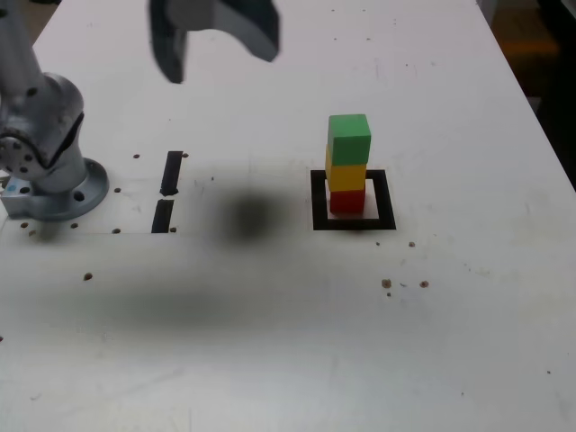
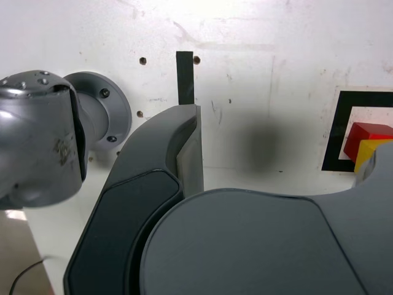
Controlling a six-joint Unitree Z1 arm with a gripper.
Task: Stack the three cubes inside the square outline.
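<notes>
White tabletop (image 1: 486, 315), scuffed; small dark holes; soft shadows.

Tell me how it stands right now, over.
Gripper open, empty, up off the table. Cubes stacked in the square: red bottom, yellow middle, green top. Nothing seen in the way.

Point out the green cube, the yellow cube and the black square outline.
Green cube (image 1: 351, 148): exterior view, front side.
Yellow cube (image 1: 347, 178): exterior view, front side.
Black square outline (image 1: 319, 200): exterior view, left border.
</notes>
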